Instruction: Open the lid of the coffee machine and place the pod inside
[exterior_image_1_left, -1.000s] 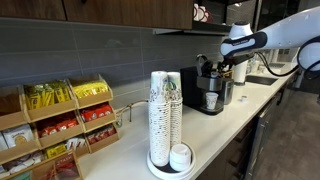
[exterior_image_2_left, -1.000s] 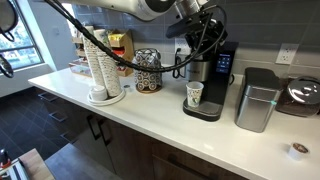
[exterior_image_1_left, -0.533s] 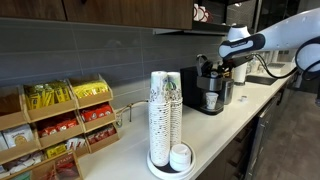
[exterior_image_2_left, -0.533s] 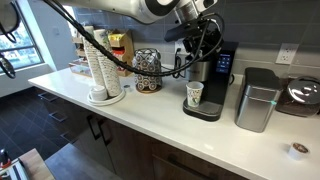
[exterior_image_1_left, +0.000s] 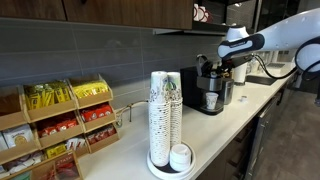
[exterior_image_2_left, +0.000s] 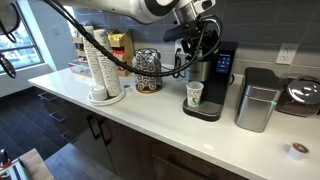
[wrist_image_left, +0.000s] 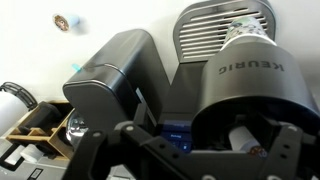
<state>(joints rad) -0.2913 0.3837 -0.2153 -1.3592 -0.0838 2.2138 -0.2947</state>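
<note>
The black and silver coffee machine (exterior_image_2_left: 207, 88) stands on the counter with a paper cup (exterior_image_2_left: 194, 95) in its front bay; it also shows in an exterior view (exterior_image_1_left: 211, 90). In the wrist view I look down on its grey brew head, marked KEURIG, with the lid raised. My gripper (wrist_image_left: 190, 160) is open and empty, its fingers spread either side of the machine's head. It hovers just above the machine in both exterior views (exterior_image_2_left: 200, 40) (exterior_image_1_left: 236, 68). The pod (exterior_image_2_left: 296, 150) sits on the counter well off to one side, small and round (wrist_image_left: 65, 20).
A silver bin (exterior_image_2_left: 257, 98) stands beside the machine (wrist_image_left: 115, 85), with another appliance (exterior_image_2_left: 302, 95) past it. A tall paper-cup stack (exterior_image_1_left: 165, 115) and snack boxes (exterior_image_1_left: 60, 125) stand along the counter. A patterned container (exterior_image_2_left: 148, 70) is near the wall.
My gripper has shifted only slightly above the machine's head. The lid, the cup and the pod have not moved.
</note>
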